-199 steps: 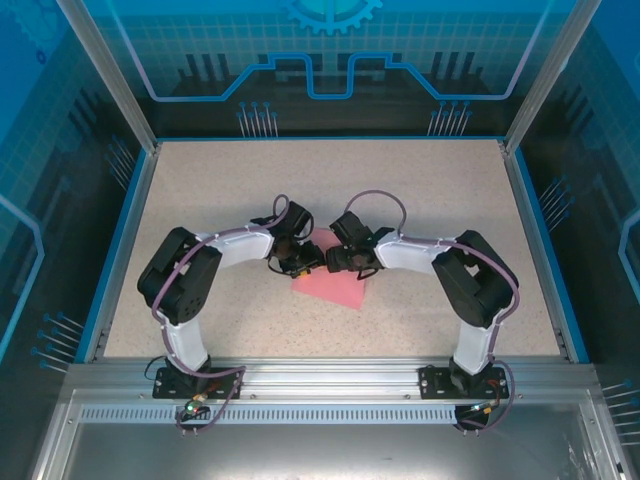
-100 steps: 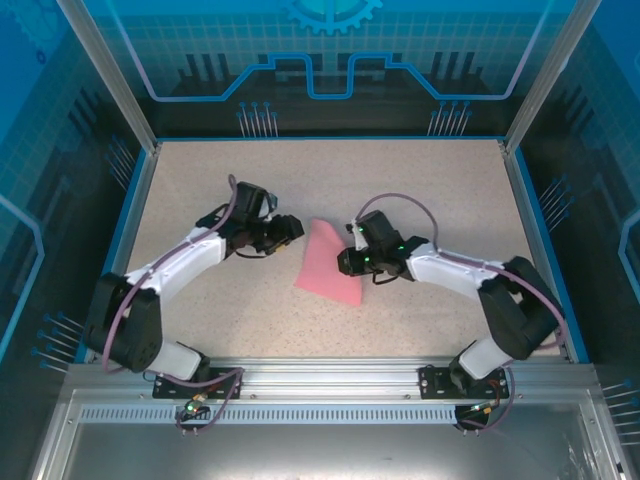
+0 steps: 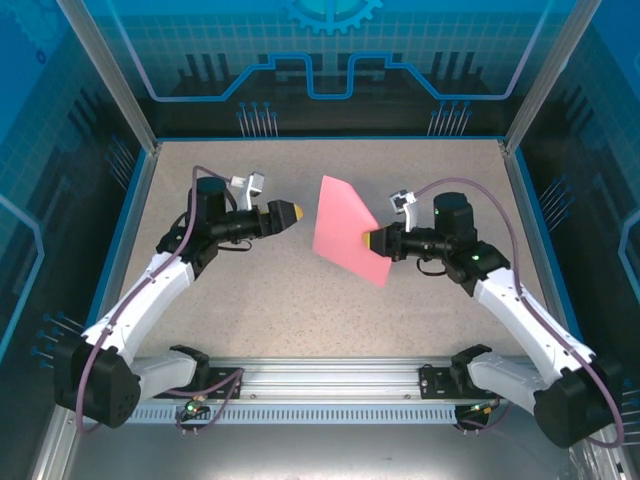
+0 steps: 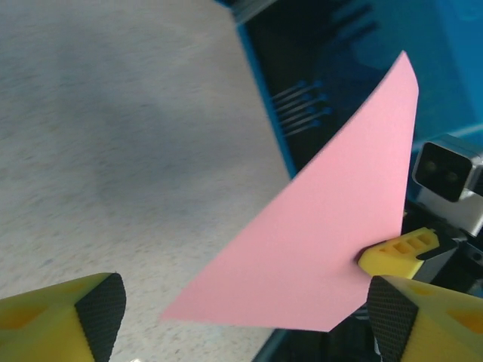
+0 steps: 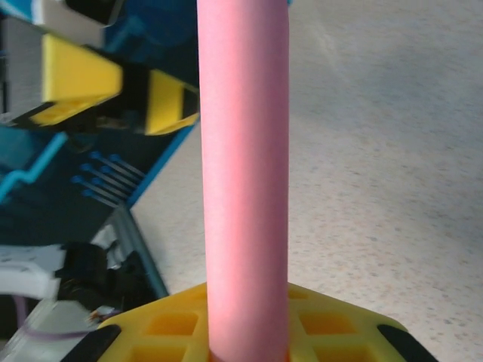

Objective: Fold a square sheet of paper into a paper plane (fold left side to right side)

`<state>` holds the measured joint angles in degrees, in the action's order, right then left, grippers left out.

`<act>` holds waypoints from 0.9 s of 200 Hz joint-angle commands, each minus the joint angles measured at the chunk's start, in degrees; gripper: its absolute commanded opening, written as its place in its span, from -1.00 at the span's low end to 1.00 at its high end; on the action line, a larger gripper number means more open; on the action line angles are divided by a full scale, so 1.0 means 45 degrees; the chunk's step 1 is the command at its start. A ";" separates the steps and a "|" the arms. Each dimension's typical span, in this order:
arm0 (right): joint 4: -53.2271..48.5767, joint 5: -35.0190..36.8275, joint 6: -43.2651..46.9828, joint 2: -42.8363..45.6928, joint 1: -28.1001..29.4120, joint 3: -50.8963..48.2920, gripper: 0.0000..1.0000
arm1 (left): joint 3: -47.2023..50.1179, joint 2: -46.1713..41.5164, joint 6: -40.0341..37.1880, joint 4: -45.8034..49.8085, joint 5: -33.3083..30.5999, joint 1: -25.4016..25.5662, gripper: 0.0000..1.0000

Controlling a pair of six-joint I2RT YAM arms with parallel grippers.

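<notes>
The square sheet of paper (image 3: 345, 228) is pink and hangs tilted in the air above the middle of the table. My right gripper (image 3: 372, 241) is shut on its right edge. In the right wrist view the paper (image 5: 245, 173) rises edge-on as a narrow pink band out of the closed yellow jaws of that gripper (image 5: 249, 348). My left gripper (image 3: 285, 213) is a short way left of the sheet, apart from it and open. In the left wrist view its black pads (image 4: 102, 305) stand wide with nothing between them, and the paper (image 4: 332, 241) floats ahead. No paper plane shape shows.
The speckled beige table (image 3: 300, 300) is bounded by a blue rim (image 3: 130, 220) and transparent blue walls. An aluminium rail (image 3: 320, 385) with the arm bases runs along the near edge. The left wrist view catches the right gripper's yellow finger (image 4: 396, 253) pinching the sheet.
The paper has gone from lying flat on the table to hanging in the right gripper, which closed on it and rose. The left gripper opened and drew back to the left.
</notes>
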<state>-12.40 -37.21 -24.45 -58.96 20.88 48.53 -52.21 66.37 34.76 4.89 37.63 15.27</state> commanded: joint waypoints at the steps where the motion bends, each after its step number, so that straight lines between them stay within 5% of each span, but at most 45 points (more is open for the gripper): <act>1: -0.1119 -0.2398 0.0207 0.0191 -0.0149 0.0930 -0.57 | 0.0292 0.0031 0.0274 -0.2492 0.2295 -0.0033 0.78; 59: -0.0686 -0.3021 -0.0547 -0.0132 -0.0070 0.1384 -0.58 | -0.0398 0.0830 0.0122 -0.3169 0.3220 0.1154 0.70; 75: -0.0870 -0.2762 -0.0455 -0.0293 -0.0062 0.1423 -0.54 | -0.0530 0.1046 0.0068 -0.3199 0.3192 0.1349 0.38; 90: -0.1616 -0.1815 0.0136 -0.0301 -0.0108 0.1562 -0.47 | -0.0547 0.1231 -0.0021 -0.3011 0.2942 0.1383 -0.20; 108: -0.2605 -0.0209 0.0834 -0.0163 -0.0341 0.1645 -0.23 | -0.0581 0.1469 -0.0299 -0.2343 0.2429 0.1390 -0.66; 124: -0.2951 0.0990 0.1060 0.0072 -0.0670 0.1459 -0.01 | -0.0477 0.1698 -0.0539 -0.1770 0.1989 0.1386 -0.76; 163: -0.4134 0.6037 0.1353 0.0436 -0.0808 0.0937 0.88 | 0.0483 0.2655 -0.0619 -0.1091 0.0240 0.1393 -0.83; 180: -0.3891 0.6719 0.1018 0.0475 -0.0823 0.0487 0.98 | 0.1076 0.3376 -0.0341 -0.1233 -0.0550 0.1409 -0.83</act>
<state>-27.00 -18.92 -19.66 -57.69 17.96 53.21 -51.05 77.49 33.43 -3.27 41.74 21.39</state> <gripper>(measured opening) 0.971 0.090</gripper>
